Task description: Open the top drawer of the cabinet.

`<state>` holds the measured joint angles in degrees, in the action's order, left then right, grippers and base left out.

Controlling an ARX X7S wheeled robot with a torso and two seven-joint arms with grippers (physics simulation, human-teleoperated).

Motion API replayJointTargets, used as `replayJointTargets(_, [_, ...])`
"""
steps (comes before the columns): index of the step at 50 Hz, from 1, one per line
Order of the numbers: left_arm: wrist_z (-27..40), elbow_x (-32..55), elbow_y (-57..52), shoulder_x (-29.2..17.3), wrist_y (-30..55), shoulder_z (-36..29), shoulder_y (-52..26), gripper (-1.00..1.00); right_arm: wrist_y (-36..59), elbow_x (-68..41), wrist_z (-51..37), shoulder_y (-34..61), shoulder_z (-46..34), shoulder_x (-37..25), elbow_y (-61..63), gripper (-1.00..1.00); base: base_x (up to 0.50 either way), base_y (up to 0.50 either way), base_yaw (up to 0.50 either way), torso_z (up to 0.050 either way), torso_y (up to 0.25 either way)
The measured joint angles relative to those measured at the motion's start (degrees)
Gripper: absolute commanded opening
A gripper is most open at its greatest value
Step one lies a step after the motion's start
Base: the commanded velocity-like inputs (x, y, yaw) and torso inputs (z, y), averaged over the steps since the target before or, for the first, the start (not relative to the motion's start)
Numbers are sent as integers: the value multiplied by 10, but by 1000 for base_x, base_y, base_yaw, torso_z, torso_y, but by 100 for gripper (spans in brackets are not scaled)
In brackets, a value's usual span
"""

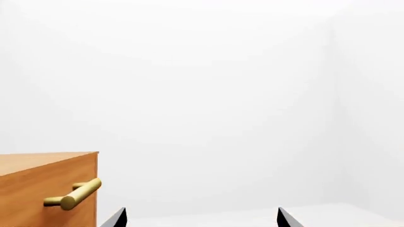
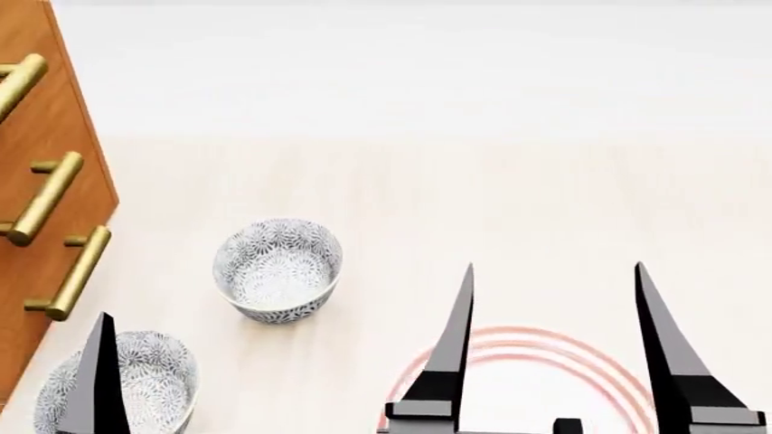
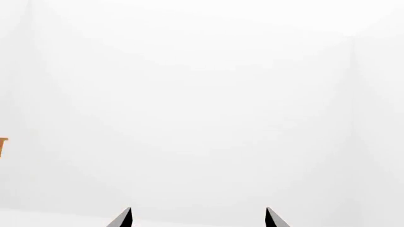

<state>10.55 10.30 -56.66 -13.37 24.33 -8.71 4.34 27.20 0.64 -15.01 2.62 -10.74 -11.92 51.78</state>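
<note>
The orange-brown cabinet point(image 2: 49, 117) fills the left edge of the head view, its three brass bar handles stacked. The top drawer point(image 2: 27, 36) carries the uppermost handle point(image 2: 17, 83) and looks closed. In the left wrist view the cabinet's corner point(image 1: 38, 187) and one brass handle point(image 1: 75, 194) lie off to one side of my left gripper point(image 1: 200, 218), which is open, holds nothing and is apart from the handle. One left finger point(image 2: 101, 380) shows in the head view over a bowl. My right gripper point(image 2: 552, 268) stands open and empty, far right of the cabinet.
Two grey patterned bowls stand on the pale table: one point(image 2: 277, 268) right of the cabinet, the other point(image 2: 157, 380) at the near left under my left finger. A red-ringed round mark point(image 2: 519, 354) lies below the right gripper. A white wall lies behind.
</note>
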Motion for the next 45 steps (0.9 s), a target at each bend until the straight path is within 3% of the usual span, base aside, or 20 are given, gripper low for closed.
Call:
replayJointTargets(11, [5,3,0,-5,-2,-3,0,100,1,-2,-4,1,-4,-6,3,100,70,495,0,0,0])
replayJointTargets(20, [8,5,0,-10,-3,-6,-2,100,-5,-10,-7,1,-3,-7,4,100,4,6,0,0,0])
replayJointTargets(45, [13,16,-8,-27,-10,-15,2,100,-5,-18,-17,2,-5,-14,11,100,0,0,0,50,0])
